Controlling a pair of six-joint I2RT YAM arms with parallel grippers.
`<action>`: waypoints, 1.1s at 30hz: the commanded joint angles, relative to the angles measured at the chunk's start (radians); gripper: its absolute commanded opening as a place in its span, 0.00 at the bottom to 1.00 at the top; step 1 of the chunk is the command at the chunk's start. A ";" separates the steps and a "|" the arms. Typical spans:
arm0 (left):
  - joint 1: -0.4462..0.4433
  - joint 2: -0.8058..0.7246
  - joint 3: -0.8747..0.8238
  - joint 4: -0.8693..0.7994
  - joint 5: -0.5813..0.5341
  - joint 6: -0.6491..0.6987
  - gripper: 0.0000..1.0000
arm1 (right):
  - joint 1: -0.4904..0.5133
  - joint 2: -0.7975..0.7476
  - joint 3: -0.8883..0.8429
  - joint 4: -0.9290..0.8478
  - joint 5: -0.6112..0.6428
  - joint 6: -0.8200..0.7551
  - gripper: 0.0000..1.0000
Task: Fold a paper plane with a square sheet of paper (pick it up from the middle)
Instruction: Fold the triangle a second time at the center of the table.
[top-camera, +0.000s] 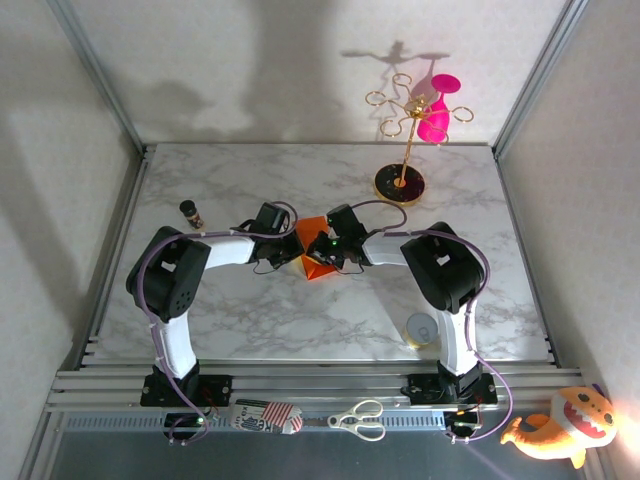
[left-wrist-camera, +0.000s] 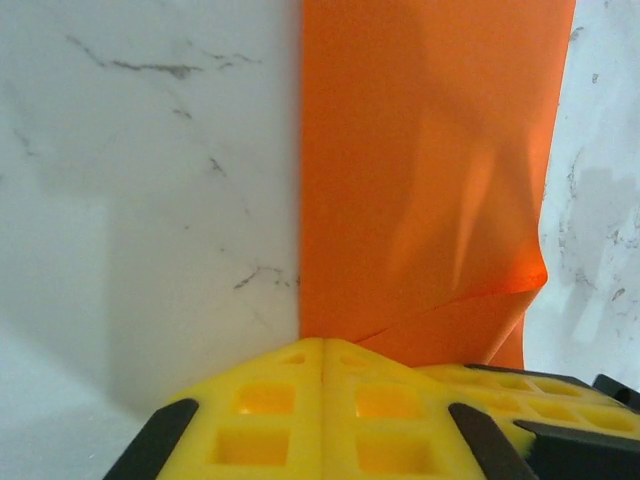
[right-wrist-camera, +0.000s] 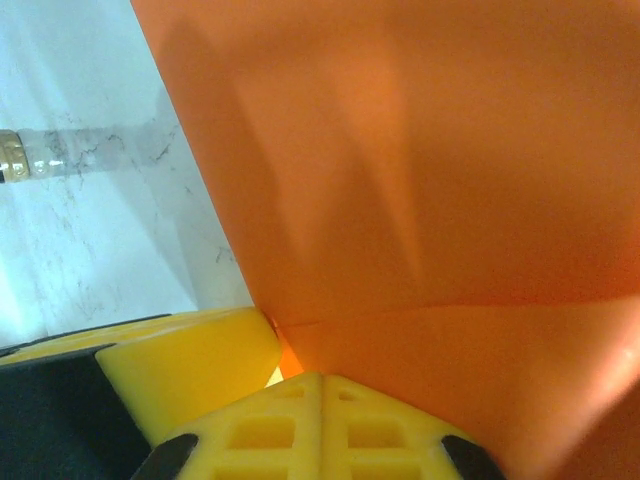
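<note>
Marble tabletop (top-camera: 300, 330) is being used as backing for the square sheet of paper (top-camera: 318, 264), which is lying partly folded right at both sets of fingertips. The left gripper (left-wrist-camera: 322, 352) and right gripper (right-wrist-camera: 320, 385) are being held with fingers together, seemingly for pressing a crease; whether paper is being pinched cannot be told.

— What sort of place do you work in?

— A robotics lab, a test cell by the look of it. My left arm (top-camera: 175, 290) and right arm (top-camera: 445, 275) are bolted to an aluminium rail (top-camera: 320, 385) at the table's near edge.

— What else says lab?

— Aluminium posts (top-camera: 97, 75) frame plain white walls (top-camera: 250, 60) around a marble-patterned tabletop (top-camera: 300, 320), like a booth. The props belong to no single room: a gold stand (top-camera: 408, 150) with a pink glass (top-camera: 435, 115), a small bottle (top-camera: 192, 213), scissors (top-camera: 360, 420) in front of the rail, and an orange plush toy (top-camera: 565, 425) at the near right corner.
</note>
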 joint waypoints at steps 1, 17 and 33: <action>-0.010 0.050 0.003 -0.117 -0.080 0.046 0.00 | -0.025 -0.068 -0.036 -0.004 -0.013 -0.029 0.00; -0.015 0.078 0.048 -0.157 -0.061 0.114 0.00 | -0.060 -0.040 -0.022 -0.050 -0.001 -0.157 0.00; -0.026 -0.092 0.060 -0.119 -0.011 0.059 0.10 | -0.059 -0.030 -0.098 -0.120 0.106 -0.048 0.00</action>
